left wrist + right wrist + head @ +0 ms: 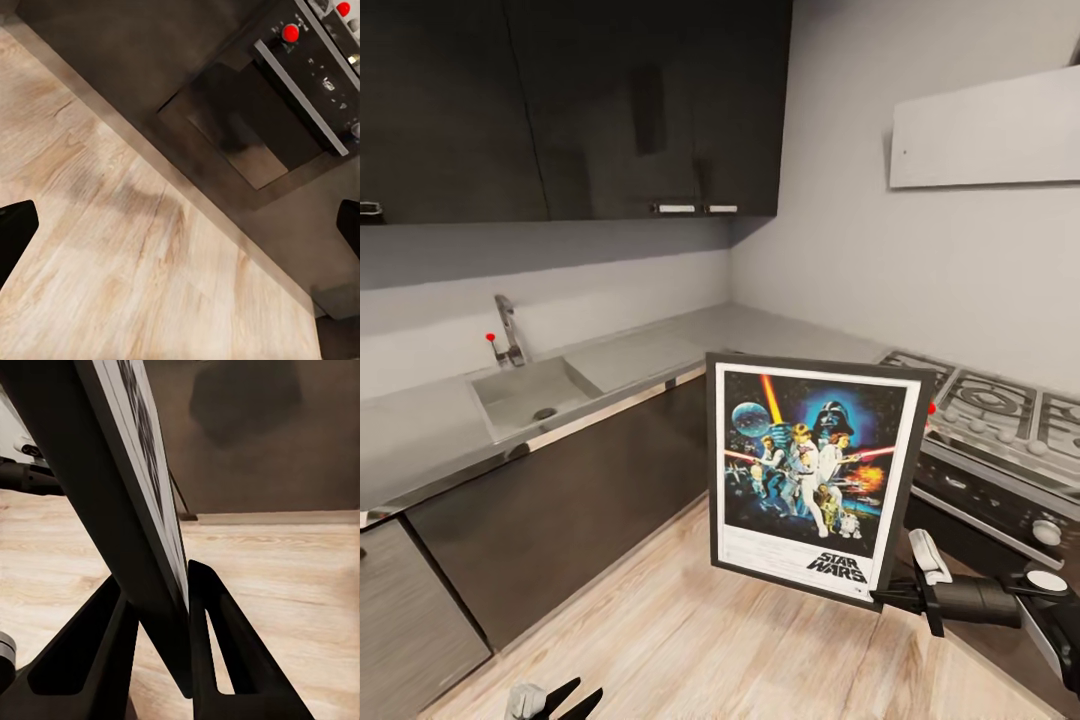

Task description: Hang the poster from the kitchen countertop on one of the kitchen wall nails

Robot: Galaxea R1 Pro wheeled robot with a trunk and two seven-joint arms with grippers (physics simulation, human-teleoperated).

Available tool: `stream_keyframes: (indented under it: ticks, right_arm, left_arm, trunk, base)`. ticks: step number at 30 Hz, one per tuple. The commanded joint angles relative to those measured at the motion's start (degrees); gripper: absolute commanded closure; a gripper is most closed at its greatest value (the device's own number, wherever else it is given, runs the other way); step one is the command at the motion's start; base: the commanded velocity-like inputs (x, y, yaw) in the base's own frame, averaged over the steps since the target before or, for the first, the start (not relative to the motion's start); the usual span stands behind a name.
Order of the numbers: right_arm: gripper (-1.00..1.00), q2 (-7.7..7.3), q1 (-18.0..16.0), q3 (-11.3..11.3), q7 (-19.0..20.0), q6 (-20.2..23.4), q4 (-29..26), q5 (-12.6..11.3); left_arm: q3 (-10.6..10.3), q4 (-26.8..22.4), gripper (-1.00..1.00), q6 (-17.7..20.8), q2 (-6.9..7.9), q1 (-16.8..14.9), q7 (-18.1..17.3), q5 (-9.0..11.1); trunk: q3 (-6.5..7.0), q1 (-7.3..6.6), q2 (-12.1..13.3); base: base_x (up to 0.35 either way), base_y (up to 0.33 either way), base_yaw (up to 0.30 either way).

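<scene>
A: What is the biggest thing here?

B: The grey kitchen countertop [450, 420] along the wall, with its square sink [530, 395]. The poster is not on it now.

A: So where is the poster?

B: The Star Wars poster [810, 475] is up in the air over the wood floor [690, 640], in front of the gas hob [1000, 410]. It stands almost upright and leans a bit.

A: What has hold of it?

B: The right gripper [897, 597]. It is pinched closed on the bottom corner of the frame. In the right wrist view the two fingers [214, 652] squeeze the thin edge between them.

A: And the other one?

B: The left gripper [560, 698] hangs low with its fingers spread wide and nothing in them.

A: What could go wrong?

B: I think the poster could swing or slip, since it is big and held by just one corner. It could bump the hob when the robot turns. The wall nails are tiny too; I cannot pick one out on the wall [840, 240].
</scene>
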Motion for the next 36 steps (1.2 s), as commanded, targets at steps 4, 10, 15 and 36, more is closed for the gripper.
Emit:
stream_keyframes:
  ticks: [4, 10, 15, 36]
  right_arm:
    - [1.0, -0.01, 0.0, -0.1, 0.3, 0.0, 0.0, -0.2]
    - [1.0, -0.01, 0.0, 0.0, 0.3, 0.0, 0.0, -0.2]
    - [1.0, -0.01, 0.0, 0.0, 0.3, 0.0, 0.0, -0.2]
    - [1.0, -0.01, 0.0, -0.1, 0.2, 0.2, 0.0, -0.2]
  left_arm:
    - [-0.4, 0.1, -1.0, -0.2, 0.02, 0.0, -0.2, 0.5]
    - [-0.4, 0.1, -1.0, -0.2, 0.02, 0.0, -0.2, 0.5]
    - [-0.4, 0.1, -1.0, 0.0, 0.02, 0.0, -0.1, 0.5]
    - [-0.3, 0.1, -1.0, 1.9, -0.16, 2.9, 1.0, 0.7]
  trunk:
    - [0.63, -0.88, 1.6]
    - [1.71, -2.2, 4.0]
    - [2.6, -3.3, 6.0]
    - [6.37, -7.91, 14.4]
  base:
    - [0.0, 0.0, 0.0]
    - [0.0, 0.0, 0.0]
    - [0.0, 0.0, 0.0]
    - [0.0, 0.0, 0.0]
